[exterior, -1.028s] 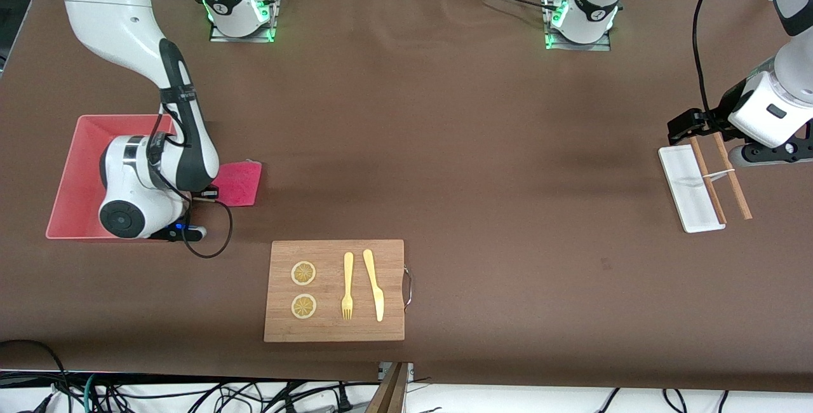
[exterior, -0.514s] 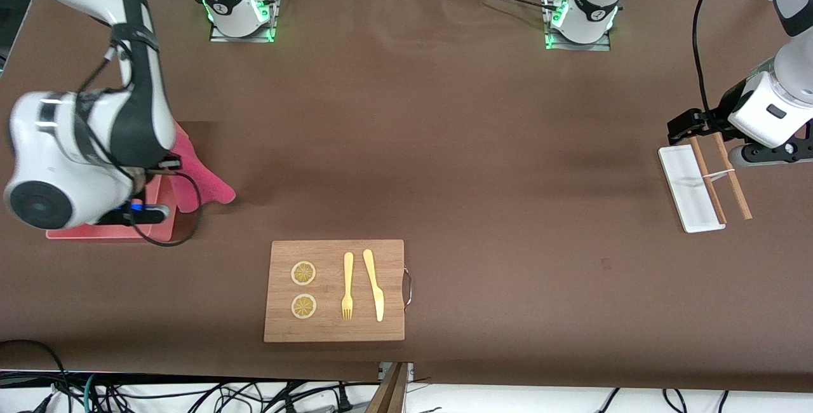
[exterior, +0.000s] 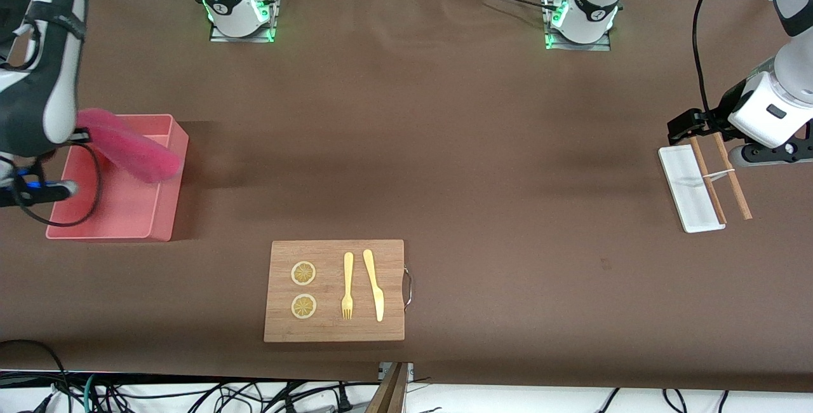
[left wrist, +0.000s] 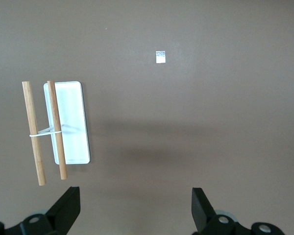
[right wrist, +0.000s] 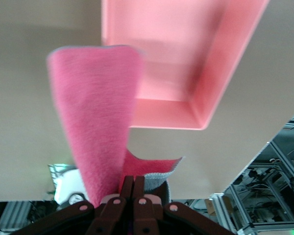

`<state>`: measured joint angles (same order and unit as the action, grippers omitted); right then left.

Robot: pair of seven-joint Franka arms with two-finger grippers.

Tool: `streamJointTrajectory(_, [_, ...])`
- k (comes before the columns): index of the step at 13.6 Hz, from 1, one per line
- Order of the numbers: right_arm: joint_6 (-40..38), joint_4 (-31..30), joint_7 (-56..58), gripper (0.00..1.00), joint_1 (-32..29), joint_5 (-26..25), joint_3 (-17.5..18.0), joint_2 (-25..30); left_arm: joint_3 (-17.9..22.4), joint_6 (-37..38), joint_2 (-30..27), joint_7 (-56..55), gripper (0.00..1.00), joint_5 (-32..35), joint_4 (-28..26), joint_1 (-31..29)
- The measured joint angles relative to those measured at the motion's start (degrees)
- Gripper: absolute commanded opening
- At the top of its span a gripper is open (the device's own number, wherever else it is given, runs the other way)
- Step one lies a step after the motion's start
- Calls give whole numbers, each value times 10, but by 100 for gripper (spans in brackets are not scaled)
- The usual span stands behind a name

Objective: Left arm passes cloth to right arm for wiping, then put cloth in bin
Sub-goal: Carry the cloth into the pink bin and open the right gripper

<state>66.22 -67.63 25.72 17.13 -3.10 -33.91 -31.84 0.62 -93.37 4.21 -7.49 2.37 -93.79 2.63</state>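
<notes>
The magenta-pink cloth (exterior: 130,144) hangs from my right gripper (exterior: 76,127), which is shut on it, raised over the salmon-pink bin (exterior: 162,209) at the right arm's end of the table. In the right wrist view the cloth (right wrist: 95,122) trails from the closed fingers (right wrist: 133,188) with the bin (right wrist: 220,73) below it. My left gripper (left wrist: 135,208) is open and empty, held over bare table beside the small white tray (left wrist: 73,127) at the left arm's end.
A wooden cutting board (exterior: 334,290) with two lemon slices (exterior: 303,273), a fork (exterior: 347,286) and a knife (exterior: 374,284) lies near the front edge. Two banded wooden sticks (exterior: 721,175) lie along one side of the white tray (exterior: 686,194).
My right gripper has lifted the cloth off the table beside the bin, risen, and swung it over the bin. The left arm has not moved.
</notes>
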Motion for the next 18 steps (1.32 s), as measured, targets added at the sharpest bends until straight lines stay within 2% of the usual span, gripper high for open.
streamJointTrajectory(2, [1,0,31,0,-7,-6,-22,0,0,0,0,0,100,0,0,0])
streamJointTrajectory(5, [41,-19,47,0,-22,-12,-23,-5,0,0,0,0,100,0,0,0])
streamJointTrajectory(10, [144,-122,53,0,-33,-7,-23,-25,0,1,0,0,100,0,0,0])
streamJointTrajectory(15, [245,-204,54,0,-37,36,-23,-36,0,2,0,0,100,0,0,0])
streamJointTrajectory(16, [258,-214,54,23,-37,46,-23,-40,0,2,0,0,100,0,0,0])
streamJointTrajectory(17, [267,-220,54,92,-37,54,-23,-46,0,2,0,0,100,0,0,0])
streamJointTrajectory(18, [274,-222,54,100,-37,64,-22,-51,0,2,0,0,100,0,0,0])
